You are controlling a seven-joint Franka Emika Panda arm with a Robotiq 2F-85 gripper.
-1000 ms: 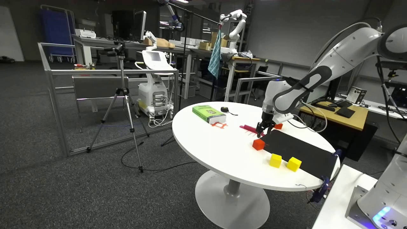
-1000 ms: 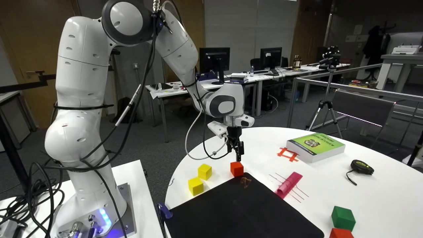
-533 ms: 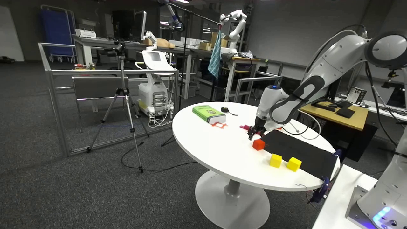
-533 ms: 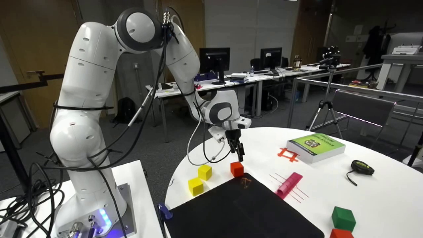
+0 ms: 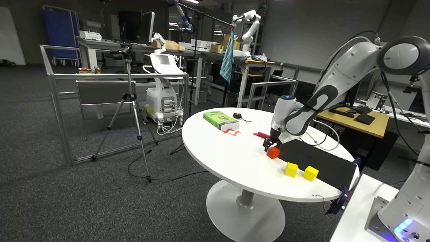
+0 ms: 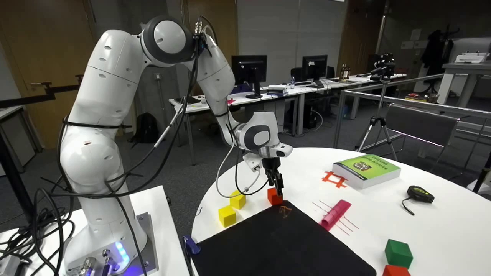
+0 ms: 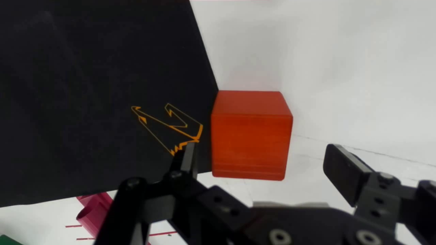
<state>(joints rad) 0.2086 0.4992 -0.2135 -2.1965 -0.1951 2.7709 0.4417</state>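
the gripper [image 7: 261,160] stands wide, its 2 fingers [image 7: 344,170] spread well apart, and it holds nothing. in the wrist view a red cube [image 7: 251,146] lies in the space between them and a little ahead of the tips, with a gap on either side. 1 finger shows over the corner of a black mat [image 7: 102,85], the other over the white table [image 7: 357,68]. the red cube stands at the mat's corner, close along its edge; whether it sits partly on the mat cannot be told. an orange outline [image 7: 200,132] runs over the mat beside the cube.

in both exterior views the gripper points down at the cube, slightly tilted, on the end of the white arm [image 6: 215,76]. 2 yellow cubes [image 6: 227,216] stand near it on the table. a pink roll [image 6: 339,212] lies at another side of the mat. farther out are a hash-shaped orange piece [image 6: 340,183], a thick green book [image 6: 366,170] just beside it and a black tape measure [image 6: 420,194]. in an exterior view a green cube [image 6: 399,253] stands well apart, another red cube [image 6: 396,271] in front of it.
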